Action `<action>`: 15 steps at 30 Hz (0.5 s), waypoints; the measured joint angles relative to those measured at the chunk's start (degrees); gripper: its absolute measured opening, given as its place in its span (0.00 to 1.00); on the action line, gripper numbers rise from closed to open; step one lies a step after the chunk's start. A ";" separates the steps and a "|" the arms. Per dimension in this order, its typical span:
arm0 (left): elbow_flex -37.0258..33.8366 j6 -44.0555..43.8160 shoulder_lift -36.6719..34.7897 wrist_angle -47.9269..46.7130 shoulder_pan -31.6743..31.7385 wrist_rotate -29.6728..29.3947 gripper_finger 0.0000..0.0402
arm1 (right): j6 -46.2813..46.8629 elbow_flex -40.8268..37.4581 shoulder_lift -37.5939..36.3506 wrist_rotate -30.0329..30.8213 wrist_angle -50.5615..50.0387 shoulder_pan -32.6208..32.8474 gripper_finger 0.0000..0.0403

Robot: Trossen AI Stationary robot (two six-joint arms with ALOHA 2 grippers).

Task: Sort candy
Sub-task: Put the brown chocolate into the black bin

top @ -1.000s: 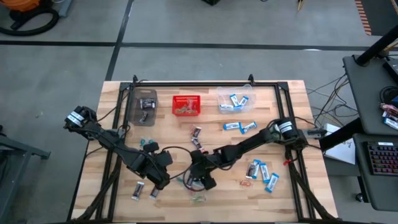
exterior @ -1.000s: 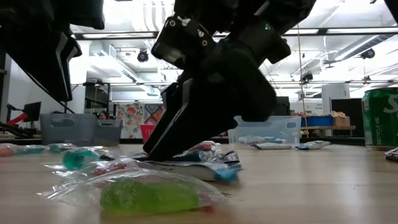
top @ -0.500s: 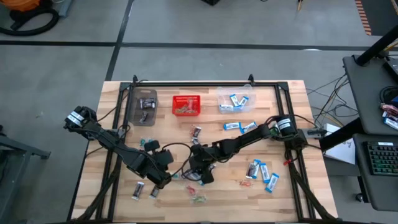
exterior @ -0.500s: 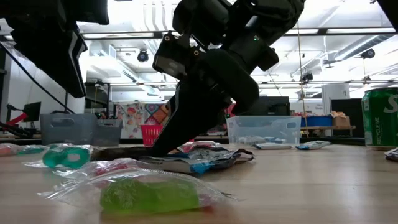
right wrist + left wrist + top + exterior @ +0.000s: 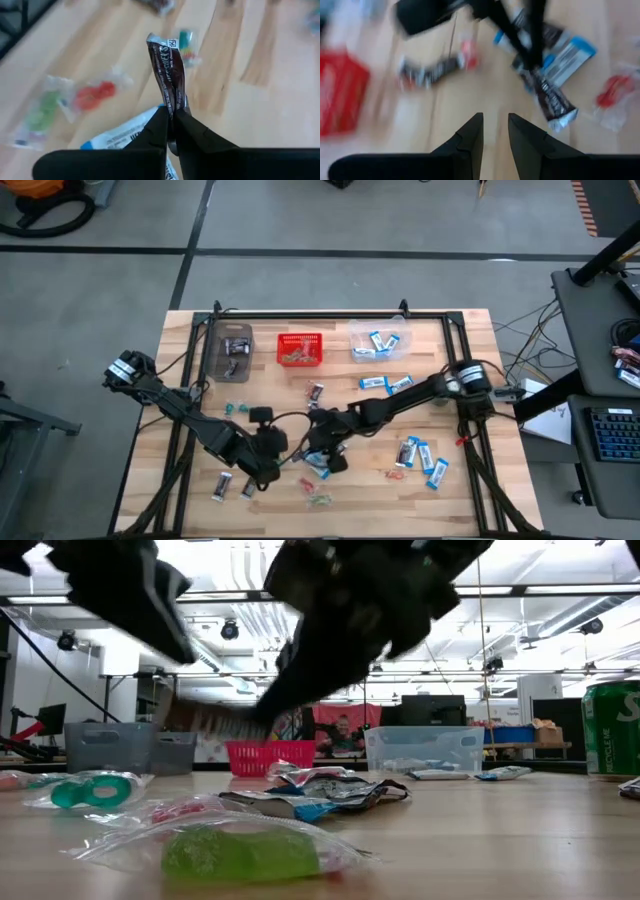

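Two grippers mid-table: right gripper pinches brown bar, lifted.

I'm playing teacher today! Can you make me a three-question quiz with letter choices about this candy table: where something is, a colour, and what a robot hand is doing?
1. Where does the red basket sit?
A. between a grey bin and a clear bin
B. on the floor
C. at the table's near edge

2. What colour is the candy nearest the low camera?
A. blue
B. green
C. orange

3. What is the right gripper doing?
A. jaws wide open
B. jaws shut on a dark brown bar
C. holding the basket

Answers: 1 A, the high view shows a bin either side; 2 B, a green sweet in clear wrap; 3 B, the right wrist view shows the bar pinched.
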 joint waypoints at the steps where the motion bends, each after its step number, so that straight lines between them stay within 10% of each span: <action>1: 0.00 3.43 0.00 1.93 0.00 -0.46 0.18 | -0.05 -1.47 -1.66 0.01 1.21 -0.04 0.03; 8: -3.00 18.13 -2.03 14.08 0.14 -0.30 0.18 | 6.45 -17.70 -12.86 0.09 19.08 -0.70 0.03; 15: -16.40 33.01 -9.59 47.44 3.58 7.70 0.17 | 13.69 -31.38 -18.64 -0.26 43.39 -0.53 0.03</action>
